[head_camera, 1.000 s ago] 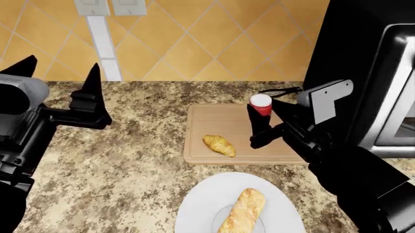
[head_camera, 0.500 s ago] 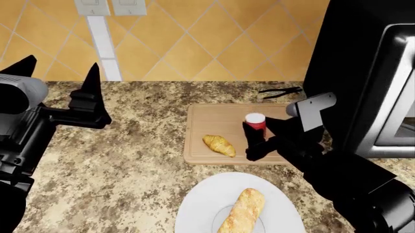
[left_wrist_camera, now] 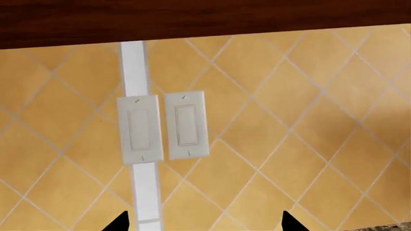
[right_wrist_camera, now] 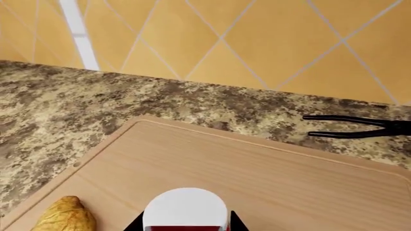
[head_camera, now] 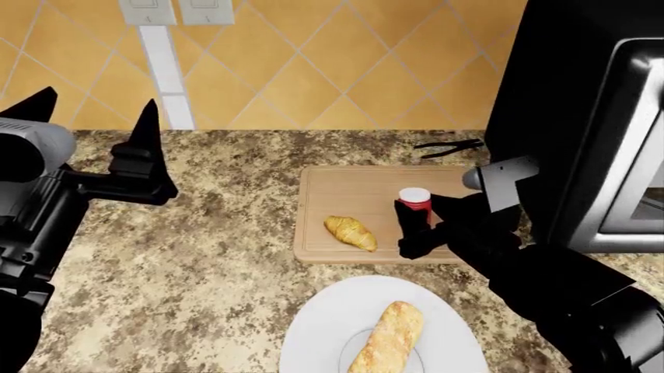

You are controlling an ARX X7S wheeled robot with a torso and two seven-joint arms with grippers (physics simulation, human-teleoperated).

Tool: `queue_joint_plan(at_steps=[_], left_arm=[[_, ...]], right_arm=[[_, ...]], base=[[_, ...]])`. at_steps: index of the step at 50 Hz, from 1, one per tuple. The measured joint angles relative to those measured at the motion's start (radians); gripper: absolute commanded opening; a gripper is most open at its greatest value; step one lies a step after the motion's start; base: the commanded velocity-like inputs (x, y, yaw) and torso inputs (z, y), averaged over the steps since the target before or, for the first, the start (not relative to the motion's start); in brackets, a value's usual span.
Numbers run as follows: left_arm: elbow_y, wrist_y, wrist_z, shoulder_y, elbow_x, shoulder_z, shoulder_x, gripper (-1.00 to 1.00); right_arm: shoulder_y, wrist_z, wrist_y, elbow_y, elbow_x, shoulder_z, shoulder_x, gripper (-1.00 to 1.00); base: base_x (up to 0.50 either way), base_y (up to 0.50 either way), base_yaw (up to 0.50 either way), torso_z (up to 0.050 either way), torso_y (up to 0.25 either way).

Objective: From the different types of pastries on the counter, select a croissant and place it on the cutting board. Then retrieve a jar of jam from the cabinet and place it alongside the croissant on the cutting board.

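The croissant (head_camera: 351, 231) lies on the left part of the tan cutting board (head_camera: 343, 186); its tip also shows in the right wrist view (right_wrist_camera: 63, 216). My right gripper (head_camera: 416, 228) is shut on the red jar of jam (head_camera: 416, 202) with its white lid (right_wrist_camera: 185, 208), low over the board (right_wrist_camera: 257, 168) just right of the croissant. Whether the jar touches the board I cannot tell. My left gripper (head_camera: 99, 116) is open and empty, raised over the counter (head_camera: 207, 233) at the left, facing the tiled wall; its fingertips (left_wrist_camera: 121, 222) show in the left wrist view.
A round white plate (head_camera: 322, 326) with the baguette-like loaf (head_camera: 389, 338) sits at the front. Black tongs (head_camera: 446, 146) lie behind the board, also in the right wrist view (right_wrist_camera: 359, 126). A dark appliance (head_camera: 581, 116) stands at the right. Wall switches (left_wrist_camera: 160, 127) are ahead of my left gripper.
My right gripper has carried the jar down and toward the croissant, from above the board's back to low over its middle. The left arm has not moved.
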Motion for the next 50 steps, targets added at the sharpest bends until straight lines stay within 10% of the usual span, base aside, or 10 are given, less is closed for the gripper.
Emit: queue_joint_plan(at_steps=[2, 3, 50], left_arm=[[-0.001, 0.001, 0.0, 0.0, 0.001, 0.0, 0.0, 1.0], [-0.001, 0.002, 0.0, 0.0, 0.001, 0.0, 0.0, 1.0], [0.003, -0.004, -0.02, -0.001, -0.032, 0.002, -0.017, 1.0]], right_arm=[[0.0, -0.003, -0.003, 0.003, 0.001, 0.0, 0.0, -1.0], [0.0, -0.004, -0.003, 0.004, 0.001, 0.0, 0.0, 1.0], [0.071, 0.105, 0.156, -0.282, 0.087, 0.078, 0.069, 1.0]], base=[[-0.01, 0.0, 0.0, 0.0, -0.006], [0.0, 0.0, 0.0, 0.0, 0.0], [0.0, 0.0, 0.0, 0.0, -0.004]])
